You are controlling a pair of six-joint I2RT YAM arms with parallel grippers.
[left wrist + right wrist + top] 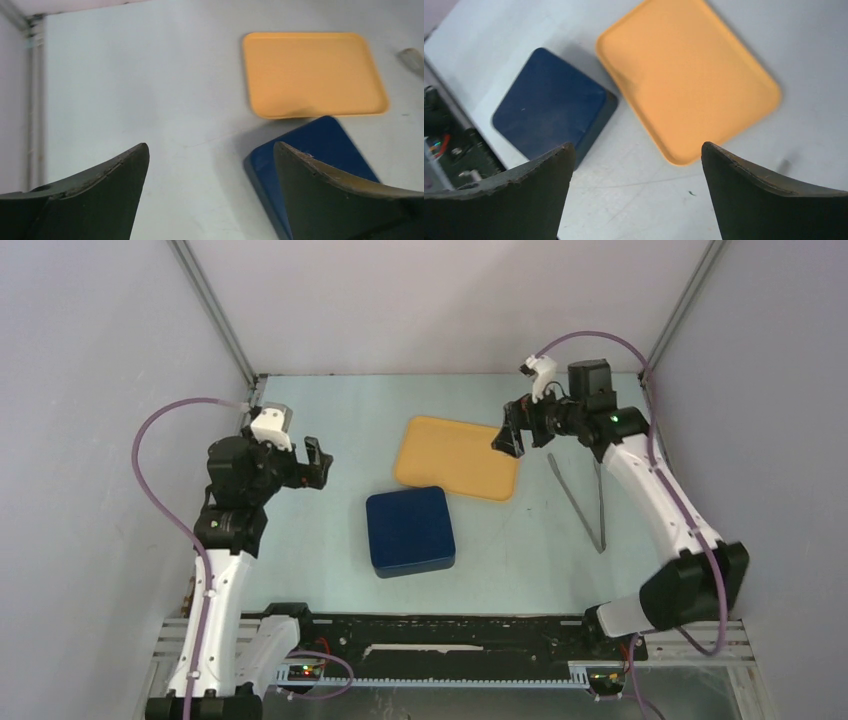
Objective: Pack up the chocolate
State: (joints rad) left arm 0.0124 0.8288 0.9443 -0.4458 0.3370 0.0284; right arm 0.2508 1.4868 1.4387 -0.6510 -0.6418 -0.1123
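Just beside orange tray (458, 457), closed blue box (410, 530), skewed.

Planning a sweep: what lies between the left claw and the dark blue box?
Only bare table from left claw to dark blue box; top view shows it.

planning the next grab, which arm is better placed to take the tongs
Right. The tongs lie right of the tray, beside the right arm; the right hand hangs open close by. The left hand, also open, is beyond the tray.
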